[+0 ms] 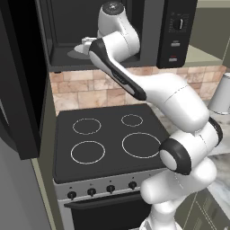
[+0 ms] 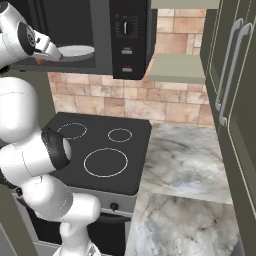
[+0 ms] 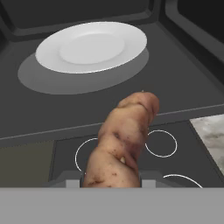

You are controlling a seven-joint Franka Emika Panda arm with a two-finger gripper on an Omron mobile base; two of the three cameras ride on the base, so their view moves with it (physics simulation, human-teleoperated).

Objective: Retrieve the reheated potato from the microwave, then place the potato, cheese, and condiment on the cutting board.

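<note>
Gripper: closed on the potato [image 3: 120, 142], which juts up between the two fingertips in the hand view; the gripper [image 1: 85, 46] sits at the mouth of the microwave, at the front edge of its floor.
Potato: brown, knobbly, oblong; held clear of the plate, above the front lip of the microwave cavity, with the stove rings showing below it in the hand view.
Microwave: [image 1: 177, 31] black, mounted above the stove, door swung open to the left; control strip with round dial and buttons on the right side.
Microwave door: [image 1: 22, 85] dark panel standing out toward the viewer at the left of the left base view.
Plate: [image 3: 92, 47] white, round, lying flat on the grey turntable disc inside the cavity; nothing on it.
Turntable disc: [image 3: 52, 83] grey, flat, showing around the near edge of the plate.
Arm: [image 1: 179, 108] white with dark joints, rising from beside the stove and reaching up and left into the microwave opening.
Stove: [image 1: 108, 134] black glass top with four white burner rings, directly beneath the microwave; row of dark knobs along its front.
Backsplash: [image 2: 150, 107] tan stone tiles between stove and microwave.
Tabletop: [image 2: 185, 160] grey marbled surface to the right of the stove.
Cabinets: [image 2: 235, 75] dark olive doors with long pale handles, at the right of the right base view.
</note>
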